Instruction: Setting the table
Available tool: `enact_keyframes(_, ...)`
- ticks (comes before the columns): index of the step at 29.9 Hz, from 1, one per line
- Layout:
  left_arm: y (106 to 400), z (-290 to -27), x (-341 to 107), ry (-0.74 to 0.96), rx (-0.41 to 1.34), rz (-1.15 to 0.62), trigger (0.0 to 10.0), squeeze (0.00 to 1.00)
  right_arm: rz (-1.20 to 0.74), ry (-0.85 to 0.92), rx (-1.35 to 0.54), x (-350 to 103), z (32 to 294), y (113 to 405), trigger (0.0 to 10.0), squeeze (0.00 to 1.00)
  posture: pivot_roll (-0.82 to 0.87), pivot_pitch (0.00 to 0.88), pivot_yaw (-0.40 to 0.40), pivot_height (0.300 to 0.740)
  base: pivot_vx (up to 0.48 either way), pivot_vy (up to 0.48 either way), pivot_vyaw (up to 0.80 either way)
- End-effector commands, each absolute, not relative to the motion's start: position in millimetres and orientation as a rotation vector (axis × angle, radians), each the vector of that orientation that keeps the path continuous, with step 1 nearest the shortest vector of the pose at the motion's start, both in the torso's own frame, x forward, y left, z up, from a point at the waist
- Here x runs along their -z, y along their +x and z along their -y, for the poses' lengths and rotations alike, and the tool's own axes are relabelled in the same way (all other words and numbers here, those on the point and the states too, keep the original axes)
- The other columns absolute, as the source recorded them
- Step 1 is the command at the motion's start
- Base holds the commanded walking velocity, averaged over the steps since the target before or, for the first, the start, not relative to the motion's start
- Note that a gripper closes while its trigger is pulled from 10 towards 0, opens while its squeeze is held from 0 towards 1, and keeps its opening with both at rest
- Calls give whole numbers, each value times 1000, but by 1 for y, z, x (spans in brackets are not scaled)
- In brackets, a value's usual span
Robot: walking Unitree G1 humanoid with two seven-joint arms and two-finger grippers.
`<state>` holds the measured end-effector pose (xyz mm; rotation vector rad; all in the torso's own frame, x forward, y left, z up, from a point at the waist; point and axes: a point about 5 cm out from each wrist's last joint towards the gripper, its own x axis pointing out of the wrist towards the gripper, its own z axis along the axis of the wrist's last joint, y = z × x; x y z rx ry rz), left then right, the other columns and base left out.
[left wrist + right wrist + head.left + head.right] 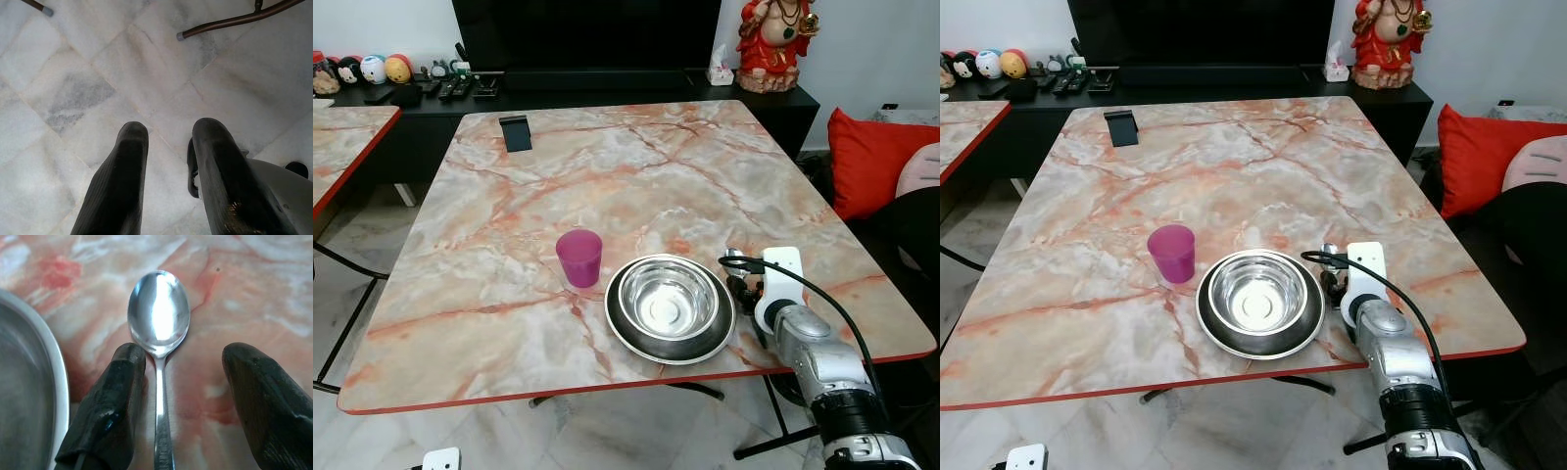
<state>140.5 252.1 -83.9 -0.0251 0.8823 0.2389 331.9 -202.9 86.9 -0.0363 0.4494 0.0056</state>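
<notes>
Steel spoon (159, 328) lies flat on the marble counter (509, 294) between the spread fingers of the right pincer (186, 396), its handle running back along them, bowl ahead, nearer one finger. Left pincer (168, 166) hangs open over the floor. Beside the right pincer: one bowl (669, 299) on one plate (636, 340); beyond, one pink cup (579, 257).

My right gripper (183, 396) sits low over the table (509, 196) near its front edge, with the spoon (159, 328) lying on the table between its spread fingers, closer to one finger. Just left of it a bowl (668, 299) rests in a plate (636, 343), and the cup (578, 257) stands just beyond that, further left.
</notes>
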Motion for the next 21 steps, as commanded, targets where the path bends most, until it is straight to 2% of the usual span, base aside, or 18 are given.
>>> enact_keyframes(1,134,-254,86,-22,-245,-911,10000,0,-368,-57,0,-102,203,338,10000,0,-40,0,-1,740,0,0,0)
enact_keyframes(5,134,-253,86,-22,-244,-911,10000,0,-153,-151,45,-129,204,343,10000,0,-41,0,0,740,0,0,0)
enact_keyframes(12,134,-255,86,-22,-247,-911,10000,0,36,-183,56,-151,199,341,10000,0,-41,0,4,740,0,0,0)
enact_keyframes(21,133,-257,86,-27,-254,-908,10000,0,123,-158,76,-155,192,336,10000,0,-27,0,2,740,0,0,0)
